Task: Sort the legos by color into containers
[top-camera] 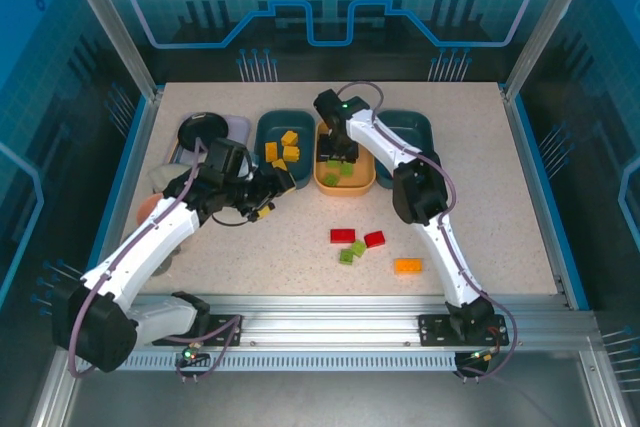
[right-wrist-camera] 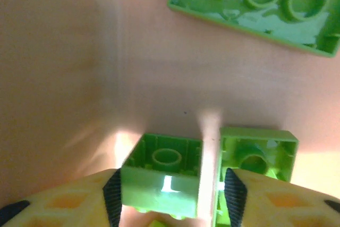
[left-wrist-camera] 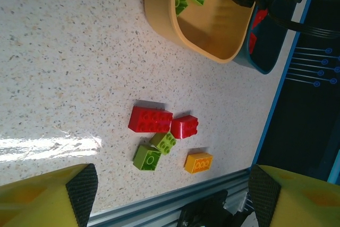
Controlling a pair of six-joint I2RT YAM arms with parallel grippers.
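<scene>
- Right gripper (top-camera: 340, 154) hangs low inside the orange-yellow tray (top-camera: 346, 190), the middle tray of the three at the far side of the table (top-camera: 480, 197).
- Right wrist view: right gripper (right-wrist-camera: 172, 198) has its jaws parted wider than the small green brick (right-wrist-camera: 162, 166) between them. The left pad sits at the brick's edge and there is a gap on the right side.
- A second small green brick (right-wrist-camera: 257, 155) lies just beside it, partly behind the right finger. A long green brick (right-wrist-camera: 255, 3) lies farther off. All three are hollow side up on the tray floor.
- Left teal tray (top-camera: 285, 115) holds several yellow bricks (top-camera: 288, 139).
- Right teal tray (top-camera: 420, 132) is partly behind the right arm. The left wrist view shows a red piece (left-wrist-camera: 252, 41) inside it.
- Left gripper (top-camera: 272, 190) hovers above the table, just in front of the left teal tray. In the wrist view its jaws are spread wide, fingers (left-wrist-camera: 79, 195) at the frame corners with nothing between them.
- Loose on the table, near the front edge:
  - a large red brick (left-wrist-camera: 150, 119) beside a small red brick (left-wrist-camera: 185, 126)
  - two loose green bricks (left-wrist-camera: 164, 142) just below them, close together
  - an orange brick (left-wrist-camera: 198, 162), a little apart
</scene>
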